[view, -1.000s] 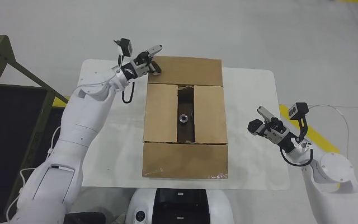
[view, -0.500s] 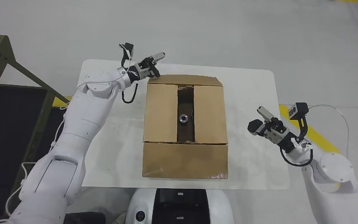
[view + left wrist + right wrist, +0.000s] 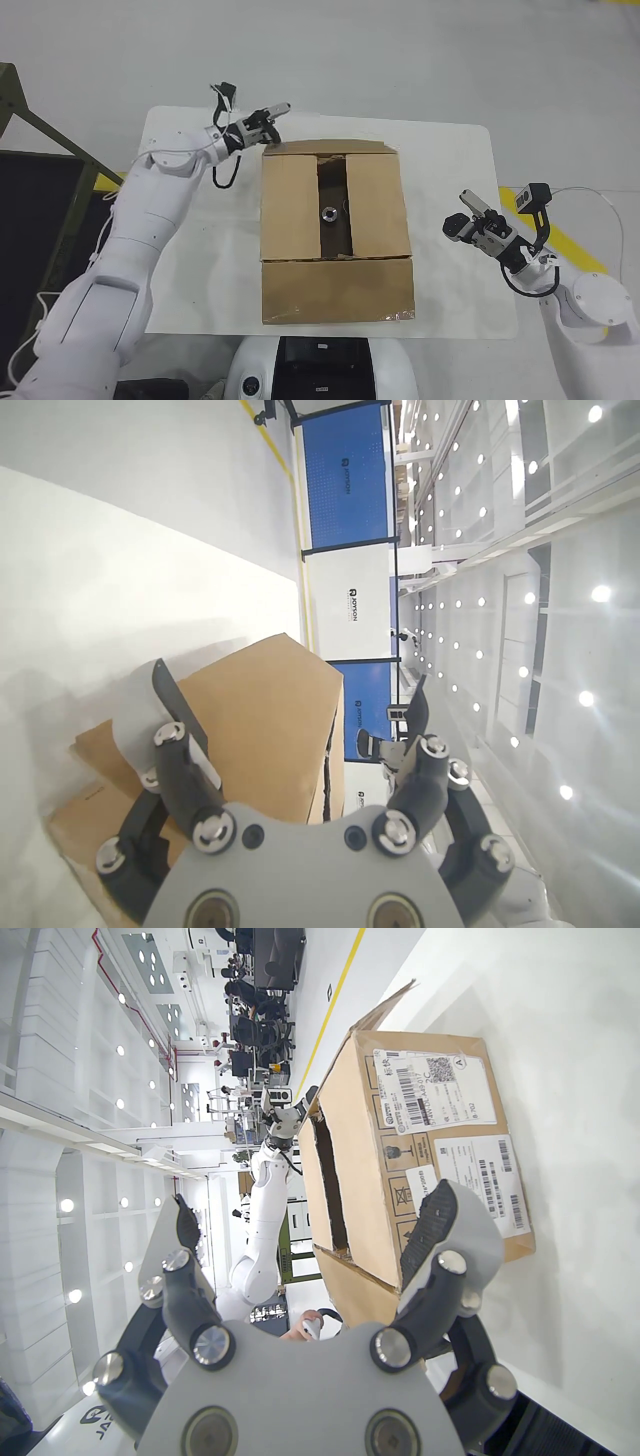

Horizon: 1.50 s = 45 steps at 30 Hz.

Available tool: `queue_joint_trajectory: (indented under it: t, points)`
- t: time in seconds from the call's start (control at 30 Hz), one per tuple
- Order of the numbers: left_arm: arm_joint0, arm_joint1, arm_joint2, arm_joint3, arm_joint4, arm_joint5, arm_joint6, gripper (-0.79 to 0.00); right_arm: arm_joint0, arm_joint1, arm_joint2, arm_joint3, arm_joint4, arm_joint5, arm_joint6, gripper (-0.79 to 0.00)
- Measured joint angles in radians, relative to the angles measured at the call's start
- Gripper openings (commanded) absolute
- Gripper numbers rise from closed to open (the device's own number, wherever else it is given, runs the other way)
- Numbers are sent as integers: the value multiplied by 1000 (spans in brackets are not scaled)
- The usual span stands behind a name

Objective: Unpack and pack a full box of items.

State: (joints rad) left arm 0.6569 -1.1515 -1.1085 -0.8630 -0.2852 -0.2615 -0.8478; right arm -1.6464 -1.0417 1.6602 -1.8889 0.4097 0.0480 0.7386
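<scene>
Table (image 3: 450, 160): one, white, with clock directions taken from the top view and 12 o'clock on the side away from the robot. Box (image 3: 300, 215): one, brown cardboard, standing at the table's centre with its long axis from 12 to 6 o'clock; it also shows in the left wrist view (image 3: 270, 720) and the right wrist view (image 3: 360, 1188). Flaps: four. The two long ones, at 9 and 3 o'clock, lie flat over the top with a dark slot between them. The end flap at 6 o'clock is spread outward, and the end flap at 12 o'clock (image 3: 330, 147) is tilted up. Contents seen through the slot: one round metal part (image 3: 327, 211); what lies beside it is too small to tell. Labels (image 3: 440, 1088): three, white, on the box wall facing 3 o'clock. Left gripper (image 3: 270, 118): one, at the box's 11 o'clock corner, fingers spread wide apart and holding nothing, with the raised flap and corner just beyond them (image 3: 290, 672); contact with the cardboard cannot be told. Right gripper (image 3: 458, 215): one, at 3 o'clock, well apart from the box over bare tabletop, fingers likewise spread and empty (image 3: 310, 1193), with nothing between it and the labelled wall. Surroundings: one yellow floor line (image 3: 545, 240) at 3 o'clock off the table edge, and one dark frame (image 3: 40, 200) at 9 o'clock on the floor.
</scene>
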Motion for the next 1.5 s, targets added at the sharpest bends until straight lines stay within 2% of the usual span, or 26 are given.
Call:
queue_joint_trajectory:
  t: [0.23,0.47,0.67,0.9,1.1,1.27,1.5]
  points:
    - [-28,2,-62,3,-60,-60,83,0,0,0,0,0,0,0,0,0]
    - [-10,25,-149,-63,-107,-81,54,0,0,0,0,0,0,0,0,0]
    - [93,62,-270,-214,-149,-52,-18,0,0,0,0,0,0,0,0,0]
    - [283,105,-433,-434,-202,9,-125,0,0,0,0,0,0,0,0,0]
    - [417,127,-546,-565,-262,38,-208,0,0,0,0,0,0,0,0,0]
    - [501,140,-614,-628,-294,36,-286,0,0,0,0,0,0,0,0,0]
    - [575,154,-677,-633,-301,-12,-375,0,0,0,0,0,0,0,0,0]
